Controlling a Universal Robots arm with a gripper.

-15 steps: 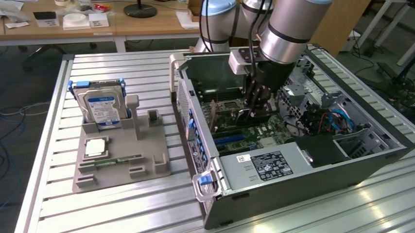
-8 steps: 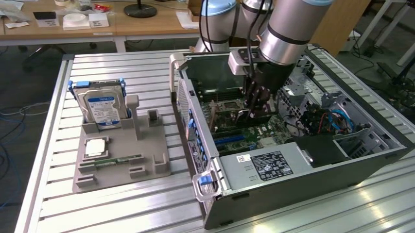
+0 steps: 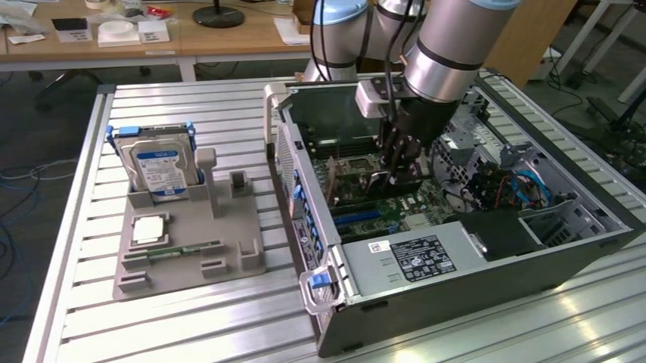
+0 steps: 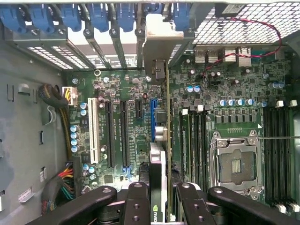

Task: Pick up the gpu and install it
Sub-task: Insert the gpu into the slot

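Note:
The gpu (image 4: 167,117) appears edge-on in the wrist view as a thin dark card, and its silver end bracket (image 4: 159,33) reaches the case's rear slot openings. My gripper (image 4: 162,190) is shut on the card, one black finger (image 4: 139,199) on each side. The card stands over the motherboard (image 4: 117,89), right beside a blue expansion slot (image 4: 152,117); whether it is seated I cannot tell. In the exterior view my gripper (image 3: 399,162) reaches down inside the open computer case (image 3: 485,257), with the gpu (image 3: 382,180) low between its fingers.
On the slatted table at the exterior view's left, a grey holder (image 3: 192,257) carries a silver hard drive (image 3: 162,170) with a blue label and a narrow green memory stick (image 3: 187,249). Inside the case are the CPU socket (image 4: 236,164), memory slots (image 4: 279,140) and cable bundles (image 4: 61,187).

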